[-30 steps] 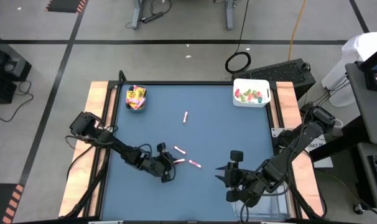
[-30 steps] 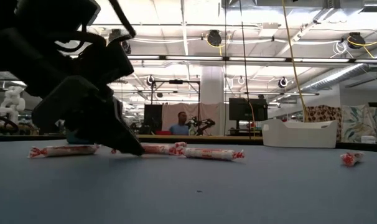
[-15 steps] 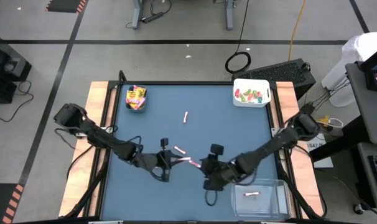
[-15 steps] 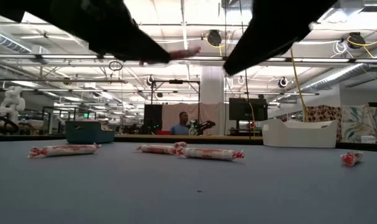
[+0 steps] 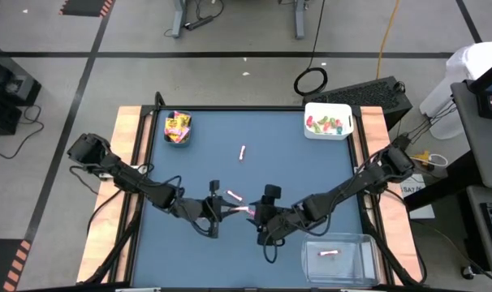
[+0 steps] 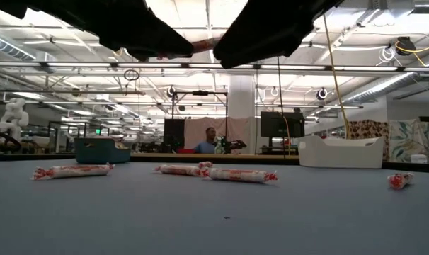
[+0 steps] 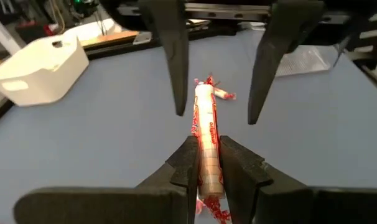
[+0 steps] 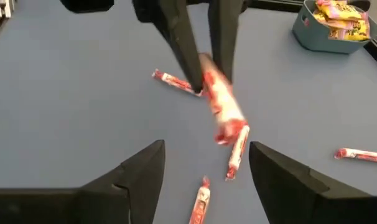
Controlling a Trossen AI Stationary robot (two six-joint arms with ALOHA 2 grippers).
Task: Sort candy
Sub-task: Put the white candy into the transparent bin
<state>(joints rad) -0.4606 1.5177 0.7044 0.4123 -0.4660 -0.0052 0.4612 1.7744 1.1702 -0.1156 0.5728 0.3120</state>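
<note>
Above the middle of the blue table (image 5: 311,170), your left gripper (image 7: 205,163) had a pink-white candy stick (image 7: 207,140) pinched lengthwise between nearly shut fingers, held off the surface. Facing it, your right gripper (image 5: 258,225) stood with its jaws spread wide either side of the stick's far end, not touching it. You had three sticks lying loose in the low view, plus one small wrapped piece (image 6: 399,180) off to the side. From above, one more stick (image 5: 243,152) lay alone farther up the table, another sat in the clear bin (image 5: 356,243), yellow packets filled the teal bin (image 5: 178,139), and green and red pieces filled the white bin (image 5: 347,130). The wrist views showed you the grip up close; the low view caught the held stick between dark undersides overhead.
</note>
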